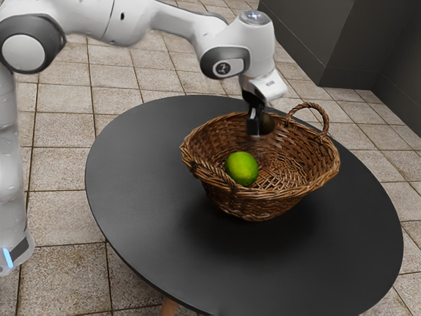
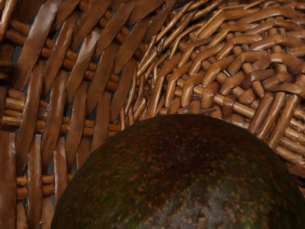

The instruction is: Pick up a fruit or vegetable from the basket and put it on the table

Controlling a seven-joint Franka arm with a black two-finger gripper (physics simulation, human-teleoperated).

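Speckled beige floor tiles (image 1: 59, 217) lie beneath a round black counter (image 1: 145, 197) bearing a brown woven wicker basket (image 1: 237, 203). Above the basket's floor, the black two-finger pincer (image 1: 259, 126) grips a dark green-brown, rounded avocado (image 1: 267, 124); a bright green oval fruit (image 1: 242, 168) rests inside.

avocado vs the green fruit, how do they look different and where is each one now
The avocado is dark, mottled brown and green, while the green fruit is bright green. The avocado is held up in the gripper, off the bottom of the basket; the green fruit lies low inside it, clear of the gripper. Both are rounded.
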